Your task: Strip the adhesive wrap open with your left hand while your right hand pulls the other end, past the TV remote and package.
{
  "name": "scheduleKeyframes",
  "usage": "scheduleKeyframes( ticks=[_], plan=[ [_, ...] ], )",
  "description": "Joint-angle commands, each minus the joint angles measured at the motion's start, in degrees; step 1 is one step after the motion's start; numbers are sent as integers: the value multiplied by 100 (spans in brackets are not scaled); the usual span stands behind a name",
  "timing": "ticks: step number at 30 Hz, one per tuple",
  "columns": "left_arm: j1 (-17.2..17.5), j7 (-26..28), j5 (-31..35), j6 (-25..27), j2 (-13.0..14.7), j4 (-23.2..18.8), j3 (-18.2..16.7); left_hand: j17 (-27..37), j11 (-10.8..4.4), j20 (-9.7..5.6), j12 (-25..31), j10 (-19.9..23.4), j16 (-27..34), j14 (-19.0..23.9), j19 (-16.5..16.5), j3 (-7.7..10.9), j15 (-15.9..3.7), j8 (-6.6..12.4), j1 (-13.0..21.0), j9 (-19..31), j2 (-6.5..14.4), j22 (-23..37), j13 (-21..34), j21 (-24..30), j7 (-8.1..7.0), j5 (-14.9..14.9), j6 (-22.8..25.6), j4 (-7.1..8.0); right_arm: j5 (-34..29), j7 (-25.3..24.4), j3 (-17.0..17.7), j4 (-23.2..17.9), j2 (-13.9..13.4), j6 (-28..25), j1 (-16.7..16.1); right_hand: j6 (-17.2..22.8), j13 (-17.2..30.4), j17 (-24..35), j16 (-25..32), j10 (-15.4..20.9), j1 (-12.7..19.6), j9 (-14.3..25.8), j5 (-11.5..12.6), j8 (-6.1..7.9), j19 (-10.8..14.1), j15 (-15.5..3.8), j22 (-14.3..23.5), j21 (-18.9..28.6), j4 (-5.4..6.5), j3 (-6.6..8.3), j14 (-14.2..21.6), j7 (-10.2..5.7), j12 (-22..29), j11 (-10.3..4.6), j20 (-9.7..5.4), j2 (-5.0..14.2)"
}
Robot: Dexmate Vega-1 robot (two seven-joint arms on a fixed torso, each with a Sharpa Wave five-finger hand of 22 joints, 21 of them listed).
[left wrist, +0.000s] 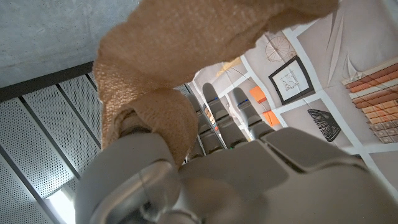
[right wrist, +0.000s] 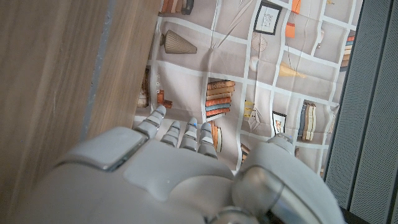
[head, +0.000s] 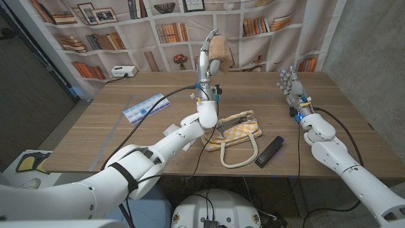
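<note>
Both arms reach up from the bottom corners. Held high over the wooden surface [head: 95, 136], the left hand [head: 207, 58] grips the tan adhesive wrap [head: 219, 47]. Off to the side, the right hand [head: 289, 83] holds nothing, its fingers apart and pointing forward. A black TV remote [head: 269, 151] lies beside a yellow checked bag [head: 237, 135]. Nearer the left side lies a blue packet [head: 146, 106], maybe the package.

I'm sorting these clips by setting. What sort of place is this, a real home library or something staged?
Likely a staged lab or studio set: the bookshelves are a printed backdrop hanging in folds, bare grey wall shows beside it, and the wooden table holds loose props.
</note>
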Motion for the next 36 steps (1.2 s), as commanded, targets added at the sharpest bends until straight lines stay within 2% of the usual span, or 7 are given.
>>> scheduleKeyframes(
  ticks=[1,15,27,29,30,34,36],
  plan=[
    [229,-171,-495,62,158,-381,142,180,-3,-21,213,170,167,368,8,50,-115,162,194,173,13,41,225,93,3,-124,19,-79,-5,-30,14,-107,-57,-50,-60,42,11,12,10,16,2,14,-2,37,20,-76,23,13,20,18,2,3,-2,-32,15,47],
    [757,-609,-1126,104,189,-1070,-231,358,-1,-6,454,291,270,427,-18,36,-93,396,394,399,14,68,520,214,27,-192,104,-125,-135,49,-104,-147,-88,-79,33,49,12,10,21,19,9,13,-2,31,84,-128,22,34,15,28,38,15,-3,-14,-39,53],
    [1009,-941,-1343,105,254,-1351,-522,339,5,-18,554,283,168,286,-24,68,-95,504,500,526,10,68,670,283,28,-216,82,-127,-245,204,-265,-42,60,123,184,82,12,-1,34,99,62,13,2,35,208,-239,19,65,-16,55,107,38,25,27,-102,58],
    [1032,-840,-1158,157,278,-1378,-558,336,6,-12,563,281,157,273,-22,71,-93,517,509,538,9,67,684,291,34,-219,84,-126,-258,233,-292,-15,103,183,207,131,11,-9,36,176,107,13,1,45,310,-344,16,80,-46,77,154,61,46,31,-353,54],
    [1078,-855,-1177,177,284,-1434,-577,333,6,-7,569,278,148,261,-24,73,-89,523,514,546,9,67,693,295,43,-220,79,-125,-289,257,-320,6,129,231,229,143,11,-12,36,200,120,14,1,47,333,-363,14,82,-54,83,166,66,52,35,-404,53],
    [1129,-879,-1225,207,268,-1494,-644,327,10,3,581,262,125,234,-27,76,-85,547,529,572,6,66,720,308,45,-226,75,-119,-298,352,-379,16,164,283,283,150,11,-17,35,231,153,13,1,45,361,-345,12,78,-74,99,186,79,58,87,-451,55],
    [1144,-913,-1278,190,261,-1510,-677,326,11,4,587,256,117,227,-24,76,-86,557,535,582,4,65,732,315,36,-228,74,-115,-338,423,-419,25,170,342,310,148,11,-19,37,243,173,13,1,41,364,-325,11,72,-87,108,204,89,60,100,-401,56]
  ],
)
